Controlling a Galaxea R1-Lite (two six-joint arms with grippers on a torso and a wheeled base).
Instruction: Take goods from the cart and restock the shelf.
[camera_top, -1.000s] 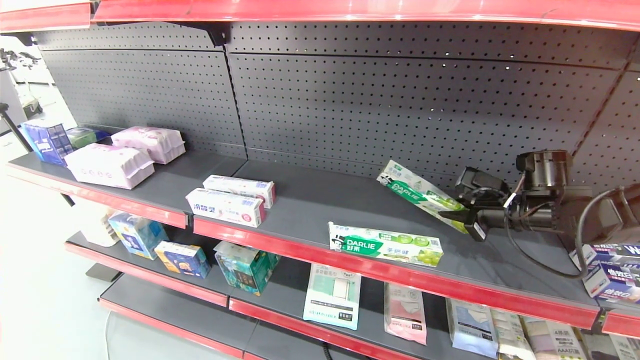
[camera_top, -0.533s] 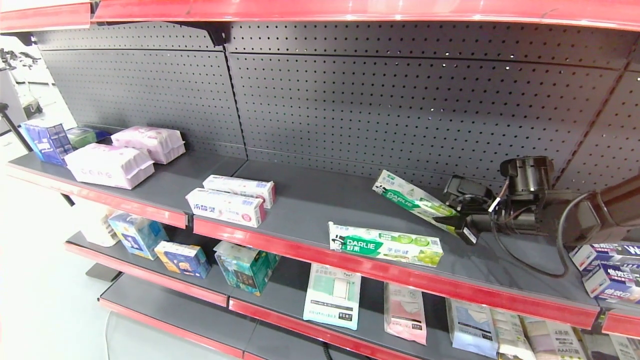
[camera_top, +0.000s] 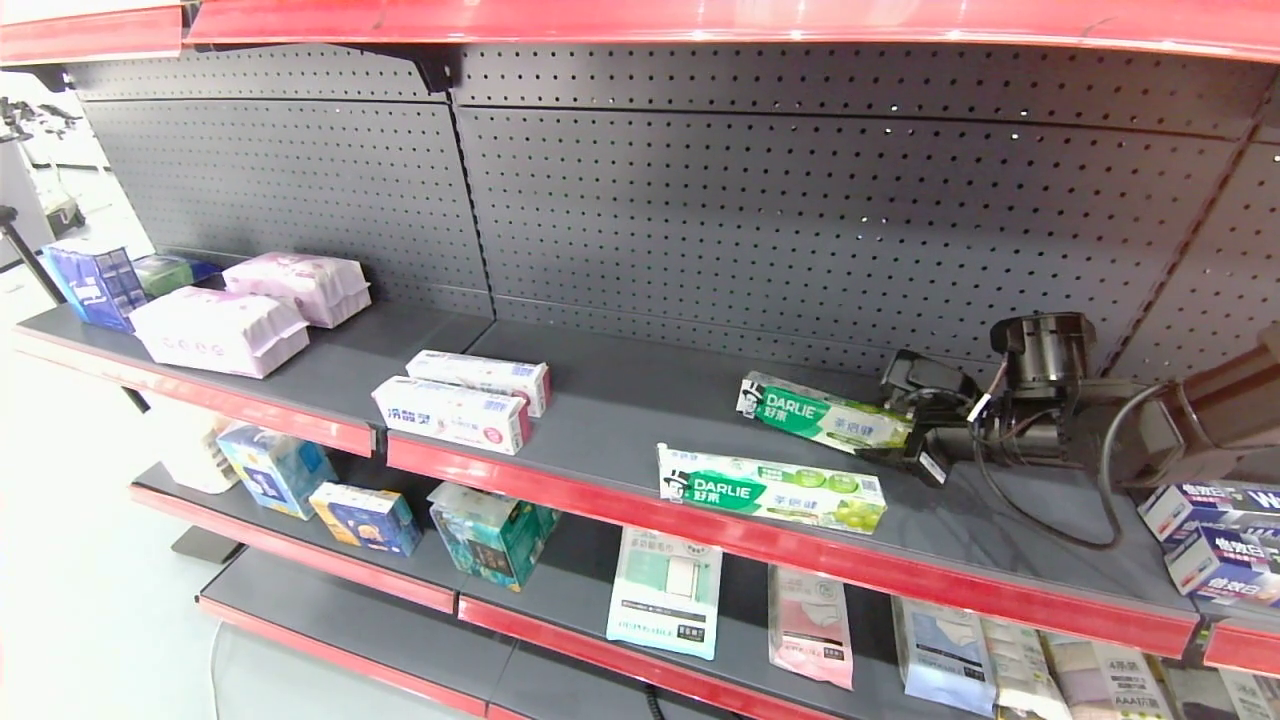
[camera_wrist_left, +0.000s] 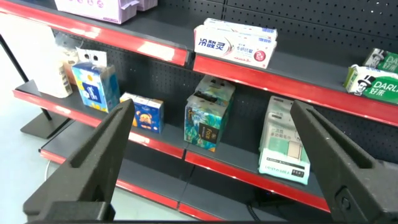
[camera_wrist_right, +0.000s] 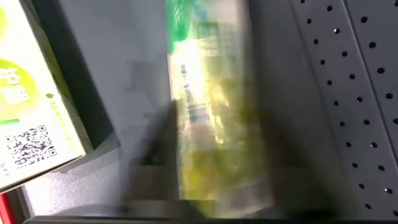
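Right gripper (camera_top: 915, 440) opening around one end of a green toothpaste box (camera_top: 820, 420) — box nearly level, low over the shelf (camera_top: 620, 395), right of centre, toward the back; whether it touches the board, can't tell. Second green box (camera_top: 770, 487) lies just in front, at the near edge. Two white toothpaste boxes (camera_top: 462, 398) further left. Left gripper (camera_wrist_left: 212, 107) spread wide, holding nothing — facing the lower shelves (camera_wrist_left: 163, 147).

The shelf (camera_top: 620, 400) is matt grey metal (its back panel (camera_top: 800, 200) perforated), the toothpaste box (camera_top: 825, 420) glossy cardboard.
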